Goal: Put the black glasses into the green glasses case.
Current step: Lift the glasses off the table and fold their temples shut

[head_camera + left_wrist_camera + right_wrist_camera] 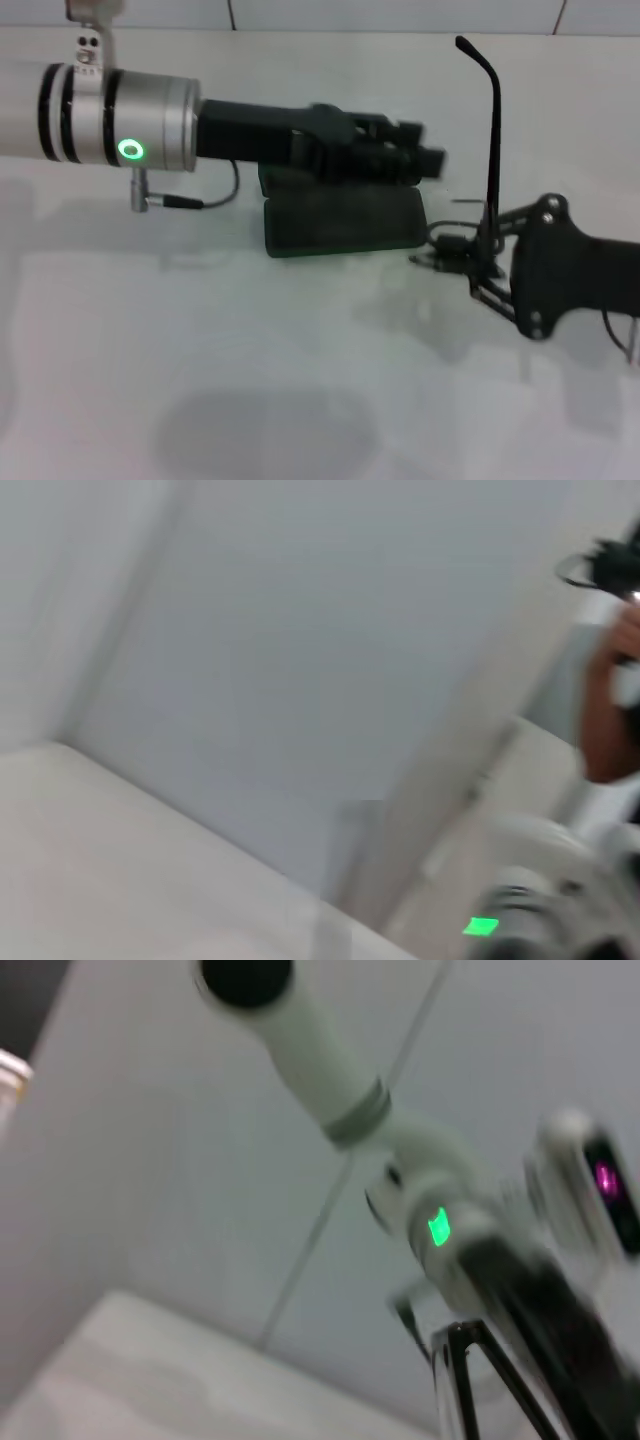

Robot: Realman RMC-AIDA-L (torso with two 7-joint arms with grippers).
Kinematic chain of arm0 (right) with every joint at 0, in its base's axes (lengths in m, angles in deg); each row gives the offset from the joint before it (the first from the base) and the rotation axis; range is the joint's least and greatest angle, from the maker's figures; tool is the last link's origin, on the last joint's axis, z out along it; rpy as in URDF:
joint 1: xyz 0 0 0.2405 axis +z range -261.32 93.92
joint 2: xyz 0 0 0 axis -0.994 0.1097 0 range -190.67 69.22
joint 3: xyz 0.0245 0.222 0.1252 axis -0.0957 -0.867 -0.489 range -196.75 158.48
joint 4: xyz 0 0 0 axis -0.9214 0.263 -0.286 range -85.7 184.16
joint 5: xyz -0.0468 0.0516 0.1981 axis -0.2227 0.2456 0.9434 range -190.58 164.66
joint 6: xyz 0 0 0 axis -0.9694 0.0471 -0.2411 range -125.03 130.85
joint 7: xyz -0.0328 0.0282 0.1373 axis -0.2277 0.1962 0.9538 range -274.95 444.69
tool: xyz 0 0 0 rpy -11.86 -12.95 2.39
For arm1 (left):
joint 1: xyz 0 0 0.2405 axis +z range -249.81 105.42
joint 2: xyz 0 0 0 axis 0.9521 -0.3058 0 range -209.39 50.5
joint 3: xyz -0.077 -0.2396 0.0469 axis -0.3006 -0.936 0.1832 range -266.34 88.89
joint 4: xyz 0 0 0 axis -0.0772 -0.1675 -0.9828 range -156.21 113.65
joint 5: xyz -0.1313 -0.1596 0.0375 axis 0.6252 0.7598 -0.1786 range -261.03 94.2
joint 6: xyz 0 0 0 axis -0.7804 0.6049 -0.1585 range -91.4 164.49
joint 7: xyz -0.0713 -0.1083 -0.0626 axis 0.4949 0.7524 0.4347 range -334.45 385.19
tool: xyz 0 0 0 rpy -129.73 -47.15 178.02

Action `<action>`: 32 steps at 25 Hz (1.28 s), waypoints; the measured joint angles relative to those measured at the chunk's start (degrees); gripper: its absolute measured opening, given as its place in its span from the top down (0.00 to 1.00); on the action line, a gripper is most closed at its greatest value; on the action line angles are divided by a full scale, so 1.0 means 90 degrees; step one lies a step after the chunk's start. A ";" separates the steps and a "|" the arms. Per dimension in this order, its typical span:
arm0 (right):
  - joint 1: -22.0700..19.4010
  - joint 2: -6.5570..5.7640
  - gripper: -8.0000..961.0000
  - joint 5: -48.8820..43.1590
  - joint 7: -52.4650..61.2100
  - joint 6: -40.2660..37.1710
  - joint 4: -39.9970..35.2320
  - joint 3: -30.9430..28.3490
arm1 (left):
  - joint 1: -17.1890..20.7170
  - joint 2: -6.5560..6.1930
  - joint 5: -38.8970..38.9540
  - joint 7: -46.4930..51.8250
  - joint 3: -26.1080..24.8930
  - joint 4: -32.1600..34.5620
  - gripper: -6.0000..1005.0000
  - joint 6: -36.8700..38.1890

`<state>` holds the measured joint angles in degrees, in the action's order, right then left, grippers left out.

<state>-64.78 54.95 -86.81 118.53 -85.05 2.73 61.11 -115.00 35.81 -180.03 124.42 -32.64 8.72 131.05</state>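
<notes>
We are pinching the black glasses (487, 215) in our right gripper (478, 262) (one temple arm upright) beside the green glasses case (343, 222); our left gripper (425, 160), fingers unreadable, is hovering over it.

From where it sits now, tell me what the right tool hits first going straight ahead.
Probably nothing near: the right tool, holding the black glasses, points level, well above the green glasses case. Depth is unclear.

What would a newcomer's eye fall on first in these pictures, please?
Probably the left gripper, stretched across from the left over the open green glasses case at the table's middle. Next, the right gripper just right of the case, holding the black glasses with one temple arm sticking straight up.
</notes>
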 joint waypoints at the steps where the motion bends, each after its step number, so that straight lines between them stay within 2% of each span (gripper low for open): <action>1: -0.0009 0.0001 0.88 0.0015 -0.0056 -0.0305 0.0008 -0.0044 | 0.0019 -0.0003 -0.0047 -0.0020 -0.0001 -0.0002 0.27 -0.0218; 3: 0.0022 0.0008 0.88 0.0046 -0.0102 -0.0786 0.0052 -0.0033 | 0.0021 0.0037 -0.0181 -0.0064 0.0037 -0.0026 0.27 -0.0706; 5: 0.0150 0.0031 0.88 0.0076 -0.0101 -0.1061 0.0126 0.0178 | -0.0038 0.0165 -0.0315 -0.0132 0.0050 -0.0047 0.27 -0.1041; 7: 0.0366 0.0053 0.88 0.0236 -0.0082 -0.1082 0.0308 0.0614 | -0.0133 0.0341 -0.0373 -0.0284 0.0050 -0.0052 0.27 -0.1216; 10: 0.0719 0.0056 0.88 0.0638 -0.0065 -0.0776 0.0792 0.1122 | -0.0250 0.0476 -0.0325 -0.0501 0.0123 -0.0043 0.27 -0.1197; 11: 0.0933 0.0057 0.88 0.0815 -0.0049 -0.0575 0.1097 0.1286 | -0.0265 0.0482 -0.0252 -0.0535 0.0156 -0.0040 0.27 -0.1142; 14: 0.1113 0.0057 0.88 0.1049 -0.0042 -0.0377 0.1452 0.1386 | -0.0222 0.0475 0.0020 -0.0563 0.0188 -0.0020 0.27 -0.1017; 22: 0.0988 0.0057 0.87 0.1376 -0.0059 0.0144 0.1617 0.1360 | -0.0089 0.0456 0.0198 -0.0979 0.0186 0.0014 0.27 -0.0349; 32: 0.0886 0.0057 0.87 0.1515 -0.0091 0.0219 0.1640 0.1362 | -0.0136 0.0474 0.0130 -0.0967 0.0194 -0.0046 0.27 -0.0365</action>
<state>-56.80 55.46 -73.17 117.71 -83.09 17.49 73.37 -116.22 40.08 -178.86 115.72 -30.89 8.31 127.76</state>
